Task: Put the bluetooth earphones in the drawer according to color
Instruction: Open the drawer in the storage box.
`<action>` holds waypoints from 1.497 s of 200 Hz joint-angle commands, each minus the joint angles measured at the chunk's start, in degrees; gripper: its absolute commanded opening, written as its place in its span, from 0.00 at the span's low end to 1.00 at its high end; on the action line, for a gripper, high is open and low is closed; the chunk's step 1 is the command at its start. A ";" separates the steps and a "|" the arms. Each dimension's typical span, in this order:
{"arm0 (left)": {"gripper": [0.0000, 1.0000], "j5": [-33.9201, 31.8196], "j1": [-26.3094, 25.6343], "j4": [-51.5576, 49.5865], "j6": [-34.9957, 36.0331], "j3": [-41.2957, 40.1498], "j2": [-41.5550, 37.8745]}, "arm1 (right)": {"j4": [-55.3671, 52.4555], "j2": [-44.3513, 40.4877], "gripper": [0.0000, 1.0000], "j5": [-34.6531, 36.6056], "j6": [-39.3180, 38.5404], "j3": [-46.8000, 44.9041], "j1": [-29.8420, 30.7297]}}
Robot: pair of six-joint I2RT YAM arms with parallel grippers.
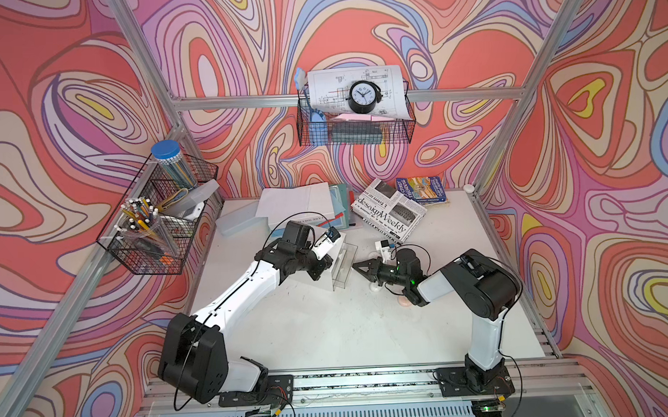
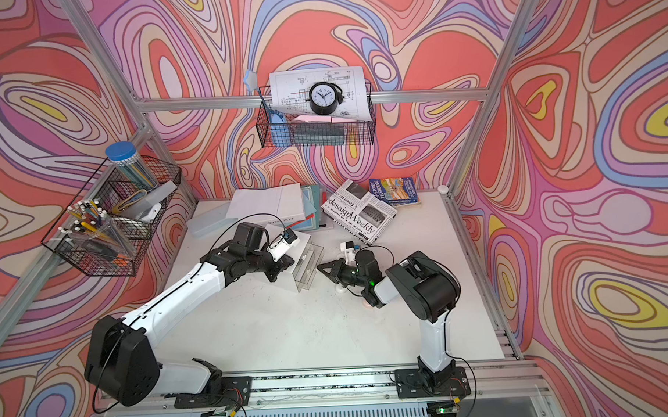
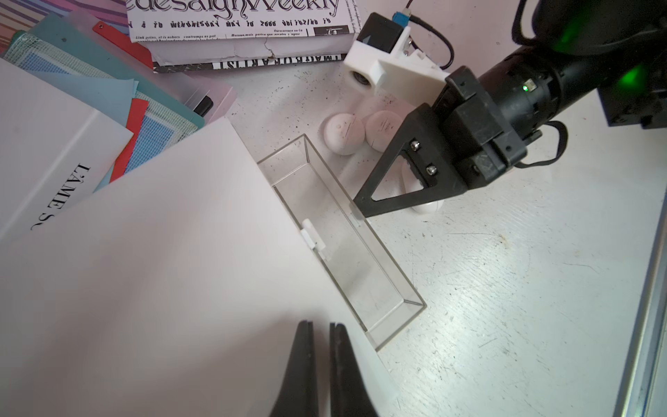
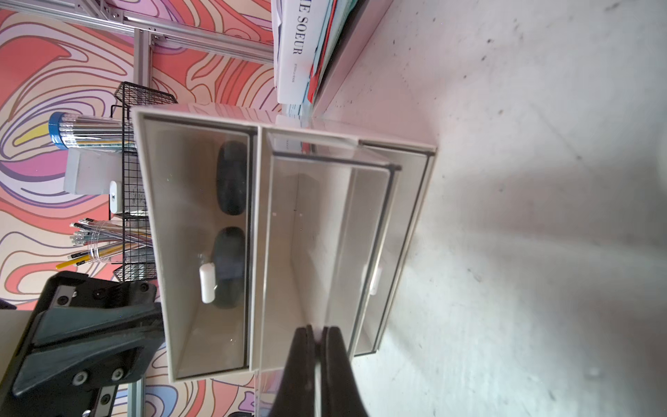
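Beside the closed right hand, whose tip meets the front wall of the open drawer, three white earphones lie on the counter; the closed left hand hovers empty above the cabinet.

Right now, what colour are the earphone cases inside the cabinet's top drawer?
Black; the earphone cases show best in the right wrist view.

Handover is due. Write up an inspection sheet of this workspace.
Surface: scuffed white tabletop.
Job's things: white three-drawer cabinet; clear middle drawer pulled out, empty; glossy black pebble cases in top drawer; white pebble cases, one beige-pink case on tabletop.
Clutter: newspaper-print box, stacked books and folders.
Grippers: left gripper shut above cabinet; right gripper shut at open drawer's rim.
Cables: black wrist-camera cable looping free.
Surroundings: black wire baskets, swirl-patterned walls.
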 commanded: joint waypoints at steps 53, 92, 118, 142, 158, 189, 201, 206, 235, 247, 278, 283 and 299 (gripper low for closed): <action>0.00 0.74 0.07 -5.59 -0.16 0.07 2.14 | -8.65 -2.47 0.00 0.03 -4.33 -2.53 -2.09; 0.00 0.95 0.11 -5.92 -0.20 0.35 2.28 | -10.89 -3.89 0.00 -0.33 -5.64 -2.67 -2.93; 0.00 0.74 0.11 -6.06 -0.10 0.52 2.50 | -12.49 -4.89 0.00 -0.66 -6.41 -2.73 -3.42; 0.00 1.00 0.07 -6.04 -0.18 0.53 2.76 | -12.42 -4.59 0.00 -1.07 -6.50 -2.50 -3.44; 0.00 1.04 0.14 -6.24 -0.21 0.70 2.94 | -11.65 -4.13 0.00 -1.32 -6.08 -2.69 -3.43; 0.00 0.86 0.09 -6.09 -0.33 0.61 3.07 | -11.70 -4.47 0.00 -1.58 -5.67 -3.58 -3.50; 0.00 0.95 0.14 -6.16 -0.32 0.67 3.27 | -11.68 -4.80 0.00 -1.34 -5.59 -3.94 -3.48; 0.00 1.03 0.14 -6.15 -0.35 0.84 3.29 | -11.67 -4.85 0.00 -1.33 -5.63 -4.03 -3.49; 0.00 0.99 0.06 -6.32 -0.36 0.98 3.31 | -11.84 -4.79 0.00 -1.34 -5.65 -4.05 -3.57; 0.00 0.88 0.14 -6.29 -0.21 0.97 3.21 | -12.28 -4.92 0.00 -1.39 -5.78 -4.06 -3.70; 0.00 0.51 0.12 -6.16 -0.29 0.88 2.90 | -13.43 -5.40 0.00 -1.57 -6.45 -3.75 -3.78; 0.00 0.51 0.14 -6.13 -0.33 0.88 2.85 | -13.80 -5.50 0.00 -1.57 -6.69 -3.64 -3.77; 0.00 0.60 0.14 -6.20 -0.28 0.95 2.94 | -14.66 -5.78 0.00 -1.54 -7.22 -3.37 -3.82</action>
